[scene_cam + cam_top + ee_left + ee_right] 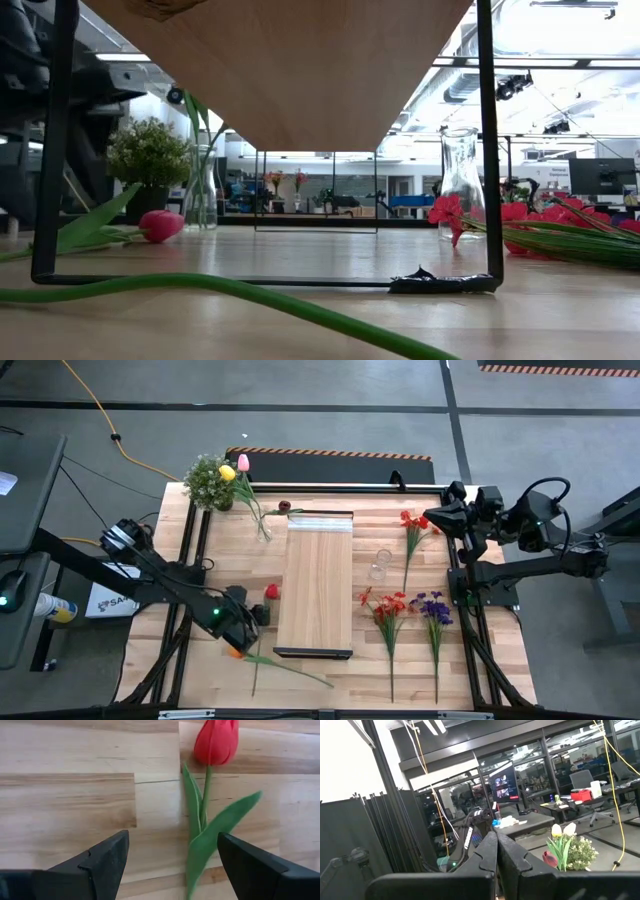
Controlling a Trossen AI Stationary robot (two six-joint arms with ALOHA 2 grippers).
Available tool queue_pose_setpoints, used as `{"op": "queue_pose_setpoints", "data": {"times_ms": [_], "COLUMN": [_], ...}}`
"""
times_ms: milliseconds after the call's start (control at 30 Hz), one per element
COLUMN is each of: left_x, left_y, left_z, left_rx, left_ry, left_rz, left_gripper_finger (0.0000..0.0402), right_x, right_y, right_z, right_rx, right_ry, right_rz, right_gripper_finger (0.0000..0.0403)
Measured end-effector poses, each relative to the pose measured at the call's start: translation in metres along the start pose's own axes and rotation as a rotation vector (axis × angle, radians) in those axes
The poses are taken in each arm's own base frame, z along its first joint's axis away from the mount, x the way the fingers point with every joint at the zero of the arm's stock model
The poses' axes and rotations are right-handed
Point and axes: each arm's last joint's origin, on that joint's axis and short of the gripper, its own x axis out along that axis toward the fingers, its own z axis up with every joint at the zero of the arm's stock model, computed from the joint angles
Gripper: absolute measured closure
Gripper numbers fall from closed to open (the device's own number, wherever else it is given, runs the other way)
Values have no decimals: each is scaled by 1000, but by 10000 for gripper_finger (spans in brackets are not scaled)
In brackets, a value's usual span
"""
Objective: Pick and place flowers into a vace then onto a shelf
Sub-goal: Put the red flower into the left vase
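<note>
Nearest to us in the low view, a green stem [250, 295] sweeps across the tabletop [330, 675]. We judge the step in hand to be picking up the red tulip [216, 741], which lies flat on the wood just left of the shelf [318, 582]. To do it well, we would bring the left claw [172, 865] down with the stem squarely between its two fingers, below the bloom and clear of the broad leaf, then close gently so the stem neither kinks nor slips. For now our left claw hovers over the tulip with its fingers spread wide; it holds nothing and touches nothing, and the stem lies nearer its right finger [265, 870] than its left. Our right claw [445, 512] waits at the far right corner of the table, pinched fully shut and empty. Other flowers lie right of the shelf: red sprays [388, 607] and a purple cluster [434, 607]. A yellow tulip [227, 473] and a pink tulip [243, 462] already stand in a vase [264, 532] at the far left, and a second empty vase [380, 563] sits just right of the shelf.
</note>
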Motion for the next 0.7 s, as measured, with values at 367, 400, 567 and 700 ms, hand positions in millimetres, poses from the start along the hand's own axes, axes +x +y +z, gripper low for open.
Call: {"op": "queue_pose_setpoints", "data": {"times_ms": [367, 400, 567, 700], "left_x": [-4, -4, -4, -3], "left_y": [2, 0, -2, -2], "left_z": [5, 4, 3, 2], "left_rx": [61, 68, 88, 90], "left_ry": [38, 45, 36, 37], "left_rz": [-65, -89, -117, -112], "left_gripper_finger": [64, 64, 64, 64], "right_x": [0, 0, 0, 0], "right_y": [0, 0, -1, -1], "right_z": [0, 0, 0, 0], "right_rx": [5, 4, 0, 0], "right_ry": [0, 0, -9, -12], "right_rz": [0, 0, -27, -39], "right_gripper_finger": [402, 402, 402, 402]}}
